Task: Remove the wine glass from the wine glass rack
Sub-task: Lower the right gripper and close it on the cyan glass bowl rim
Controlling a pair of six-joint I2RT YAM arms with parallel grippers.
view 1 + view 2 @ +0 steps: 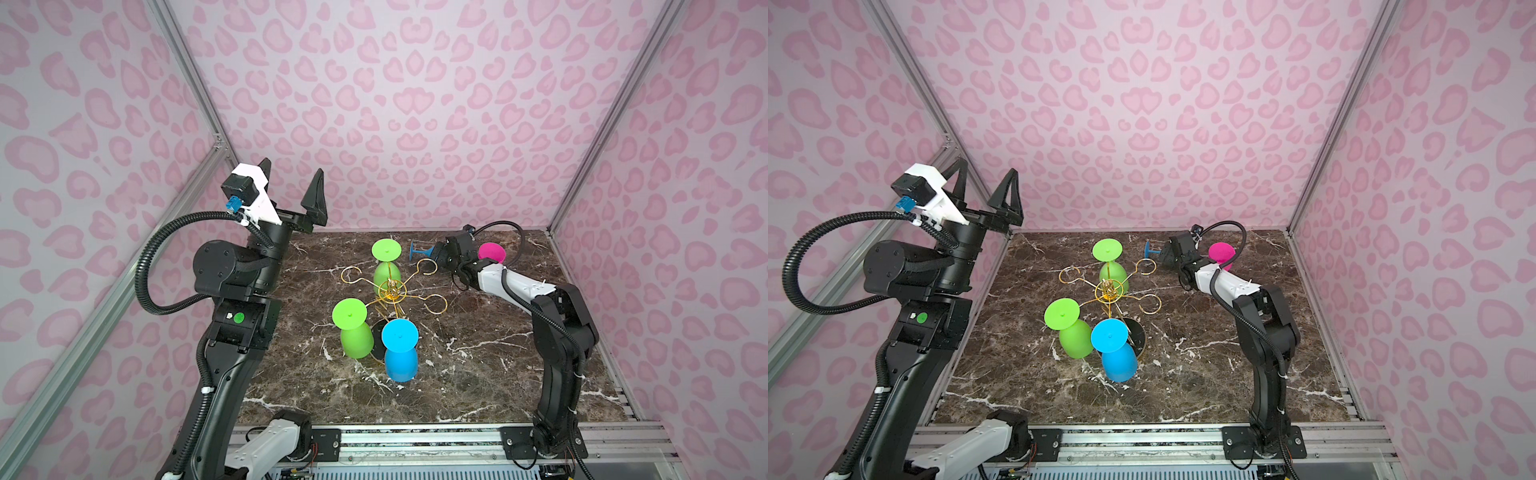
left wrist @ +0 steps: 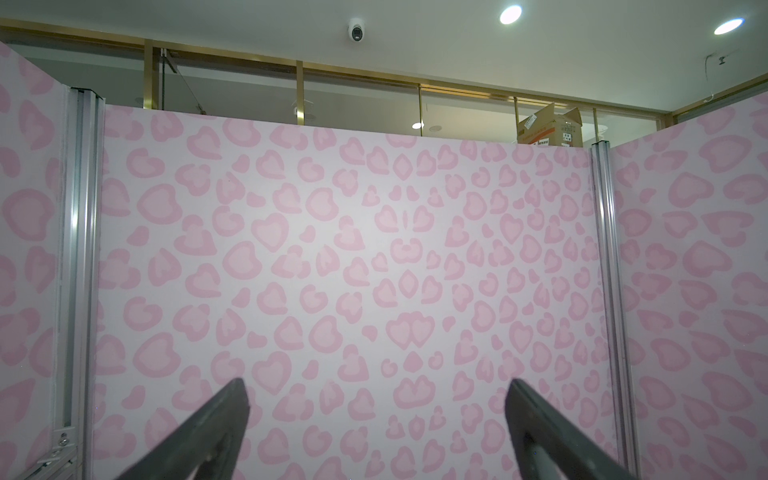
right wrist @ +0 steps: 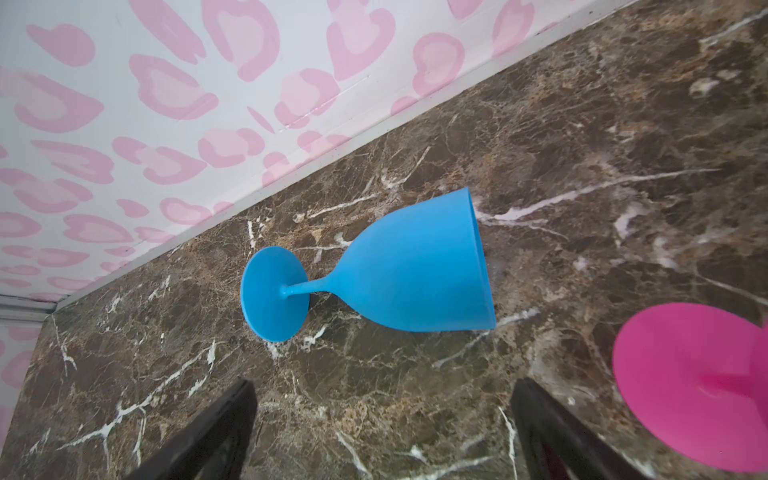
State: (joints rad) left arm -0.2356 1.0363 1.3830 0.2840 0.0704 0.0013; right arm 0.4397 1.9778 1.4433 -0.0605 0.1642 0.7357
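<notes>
Two off the rack by my count: the tipped blue glass [image 3: 415, 270] lies upper-middle in both top views, pink glass [image 1: 491, 252] beside it. Right gripper [image 3: 382, 386] is wide open and empty, left gripper [image 1: 292, 166] likewise. The wine glass rack [image 1: 390, 291] mid-frame holds three more.

Gold rack [image 1: 390, 291], lime glass [image 1: 353, 332], blue glass [image 1: 400, 357], brown marble table [image 1: 478, 374], pink-blotched walls [image 1: 415, 104].

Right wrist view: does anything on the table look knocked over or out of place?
Yes. A blue wine glass lies on its side on the marble table near the back wall, not upright. The right gripper is open near it, holding nothing.
</notes>
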